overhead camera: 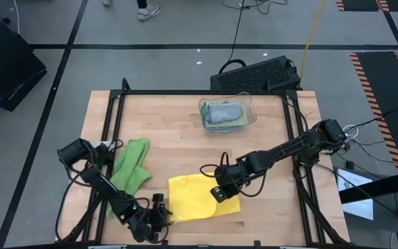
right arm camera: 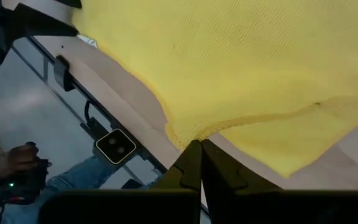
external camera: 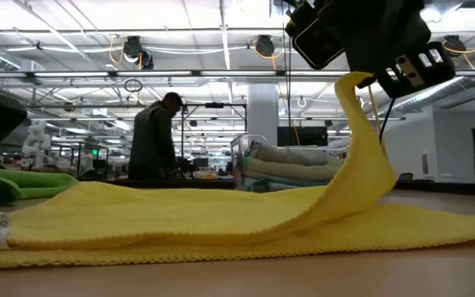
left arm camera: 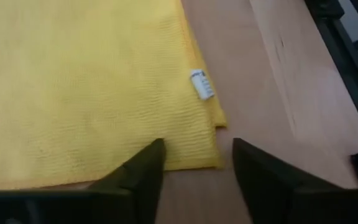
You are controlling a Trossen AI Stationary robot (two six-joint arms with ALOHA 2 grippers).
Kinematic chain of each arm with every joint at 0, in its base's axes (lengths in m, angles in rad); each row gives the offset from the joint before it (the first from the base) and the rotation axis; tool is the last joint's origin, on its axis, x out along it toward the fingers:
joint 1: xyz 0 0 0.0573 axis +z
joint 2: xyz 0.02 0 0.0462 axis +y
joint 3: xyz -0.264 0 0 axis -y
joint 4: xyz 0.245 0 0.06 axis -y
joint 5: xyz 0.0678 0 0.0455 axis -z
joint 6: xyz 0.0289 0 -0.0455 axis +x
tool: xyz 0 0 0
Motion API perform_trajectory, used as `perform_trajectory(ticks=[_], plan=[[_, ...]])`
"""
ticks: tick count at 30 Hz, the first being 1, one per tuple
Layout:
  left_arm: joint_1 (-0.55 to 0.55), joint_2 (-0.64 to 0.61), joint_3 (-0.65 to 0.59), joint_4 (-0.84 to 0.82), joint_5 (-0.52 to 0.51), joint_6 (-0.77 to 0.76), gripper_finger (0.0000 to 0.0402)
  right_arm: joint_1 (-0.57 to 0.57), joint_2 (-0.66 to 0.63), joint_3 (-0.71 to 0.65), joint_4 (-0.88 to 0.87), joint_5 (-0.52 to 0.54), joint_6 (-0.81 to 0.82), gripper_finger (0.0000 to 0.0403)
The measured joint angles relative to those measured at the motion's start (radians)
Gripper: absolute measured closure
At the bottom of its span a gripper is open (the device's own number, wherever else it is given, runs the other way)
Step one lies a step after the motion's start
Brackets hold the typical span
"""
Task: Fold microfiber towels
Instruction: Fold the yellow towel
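Note:
The yellow microfiber towel (overhead camera: 202, 200) lies spread near the table's front edge. One part of it (external camera: 361, 140) rises off the table to my right gripper (external camera: 369, 78), which is shut on it. My left gripper (left arm camera: 194, 165) is low at the towel's near left corner (left arm camera: 213, 158). It is open, with one finger over the cloth and one over bare wood. A bright green towel (overhead camera: 131, 166) lies crumpled at the left. More folded towels (overhead camera: 223, 113) sit in the clear bin (overhead camera: 249, 111) at the back. My right gripper pinches the yellow towel's hemmed edge at a corner (right arm camera: 185, 138) between its two shut fingers (right arm camera: 194, 168), slanting down from above. That part is lifted clear and puckered at the pinch. The cloth hangs below in a slack curve, and the remainder (external camera: 180, 214) lies flat on the table.
Black frame rails (overhead camera: 112, 124) run along the table's left, right and far sides. A white label (left arm camera: 201, 84) shows on the yellow towel's side edge. Bare wood (overhead camera: 178, 149) lies between the bin and the yellow towel. A person (external camera: 155, 136) stands beyond the table.

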Motion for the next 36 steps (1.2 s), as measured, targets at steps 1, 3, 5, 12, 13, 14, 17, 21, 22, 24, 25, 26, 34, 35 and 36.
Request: perform_trajectory(ticks=[1,3,5,12,13,14,17,21,22,24,25,26,34,35,36], plan=[[0.002,0.0,0.0,-0.003,0.002,0.002,0.0229,0.0,0.0,0.0,0.003,0.0,0.0,0.0403],[0.007,0.0,0.0,-0.016,0.005,0.001,0.027,0.0,0.0,0.0,0.012,0.0,0.002,0.0403],[0.014,-0.002,0.001,-0.026,0.005,-0.001,0.0311,0.001,0.0,0.0,0.015,0.0,0.004,0.0403],[0.027,-0.107,0.006,-0.058,0.011,-0.001,0.0387,0.008,-0.033,0.001,-0.003,0.0,0.01,0.0403],[0.027,-0.13,0.007,-0.063,0.01,-0.003,0.0385,0.006,-0.043,0.001,-0.019,0.0,0.003,0.0403],[0.026,-0.153,0.007,-0.078,0.01,-0.006,0.0384,0.002,-0.054,0.001,-0.042,0.0,-0.011,0.0403],[0.029,-0.232,0.006,-0.141,0.001,-0.005,0.0385,-0.018,-0.086,0.001,-0.124,0.001,-0.059,0.0403],[0.053,-0.355,0.007,-0.249,-0.028,0.017,0.0395,-0.055,-0.143,0.001,-0.192,0.0,-0.117,0.0403],[0.065,-0.385,0.007,-0.279,-0.029,0.034,0.0395,-0.066,-0.156,0.001,-0.199,0.0,-0.127,0.0403],[0.093,-0.446,0.007,-0.352,-0.03,0.066,0.0389,-0.088,-0.18,0.001,-0.205,0.003,-0.142,0.0403],[0.11,-0.476,0.007,-0.392,-0.03,0.081,0.0386,-0.099,-0.192,0.001,-0.216,0.007,-0.153,0.0403],[0.131,-0.502,0.007,-0.421,-0.031,0.097,0.0385,-0.11,-0.204,0.001,-0.233,0.014,-0.166,0.0403],[0.322,-0.632,0.008,-0.531,0.07,0.212,0.0388,-0.255,-0.279,0.001,-0.369,0.049,-0.339,0.0403],[0.337,-0.64,0.008,-0.53,0.091,0.211,0.0386,-0.272,-0.29,0.001,-0.371,0.047,-0.353,0.0403],[0.348,-0.647,0.008,-0.529,0.111,0.207,0.0386,-0.285,-0.297,0.001,-0.37,0.036,-0.363,0.0403]])
